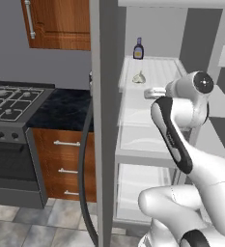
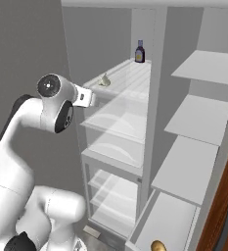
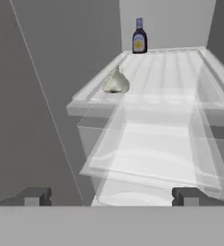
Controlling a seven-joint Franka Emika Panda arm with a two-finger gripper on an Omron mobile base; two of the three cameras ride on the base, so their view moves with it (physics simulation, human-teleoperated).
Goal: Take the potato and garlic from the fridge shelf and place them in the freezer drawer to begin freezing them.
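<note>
Off-white garlic [image 3: 115, 82] sat on fridge shelf [image 3: 171, 72], well ahead of the spread, empty gripper [image 3: 111, 196], arm raised and level.

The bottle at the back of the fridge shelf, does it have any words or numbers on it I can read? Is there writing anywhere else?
Sauce bottle at the back of the fridge shelf: it has a yellow label, but it is too small and blurred to read.
Garlic, gripper, stove, wooden drawers: no text shows on them.
So there are no words or numbers that can be read.
</note>
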